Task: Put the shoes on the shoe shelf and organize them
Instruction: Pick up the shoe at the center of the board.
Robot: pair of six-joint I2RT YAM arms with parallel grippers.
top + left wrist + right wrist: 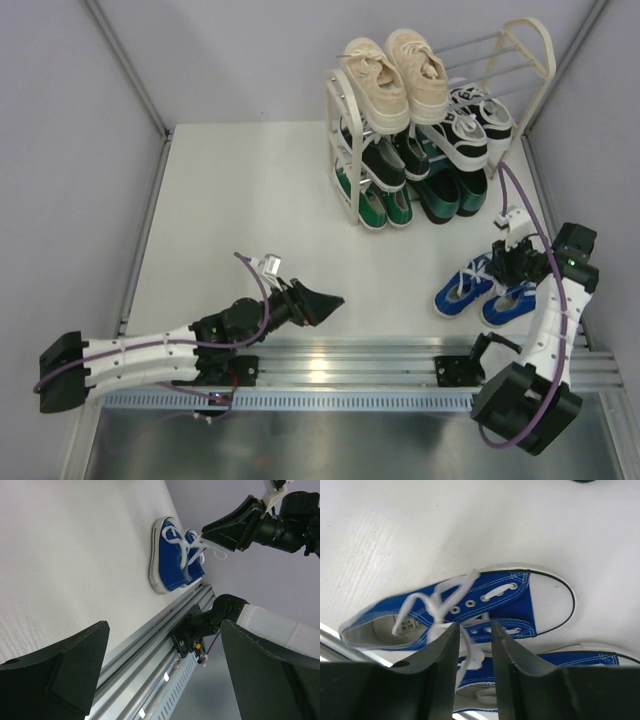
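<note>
right claw (pixel 475 630) is sitting nearly clenched, just a thin slit between the fingers, with the white lace (pixel 469 656) of one of the blue canvas sneakers (pixel 465 288) passing through it. in the left wrist view the lace is running up from the shoe to the tips, so i'm reading it as letting go of the lace, not the shoe body. left claw (pixel 164 630) is hanging fully released and carrying nothing.

progress: five pairs are sitting on the shoe shelf (pixel 331 110).
- cream chunky sneakers (pixel 395 75) up top
- black-and-white striped sneakers (pixel 475 125) on the right, a tier down
- black canvas sneakers (pixel 385 160) mid left
- green canvas sneakers (pixel 380 205) low left
- dark green loafers (pixel 445 192) low right

the blue pair is lying side by side on the table (pixel 250 200), near its right edge, in front of the shelf and apart from it. i'm judging this as nearly done, with one pair left to shelve.

pose: right arm is folding up from the near right corner, wrist tipping down over the blue pair. left arm is lying low along the near rail (pixel 330 355), claw pointing toward the blue pair and well apart from it.
</note>
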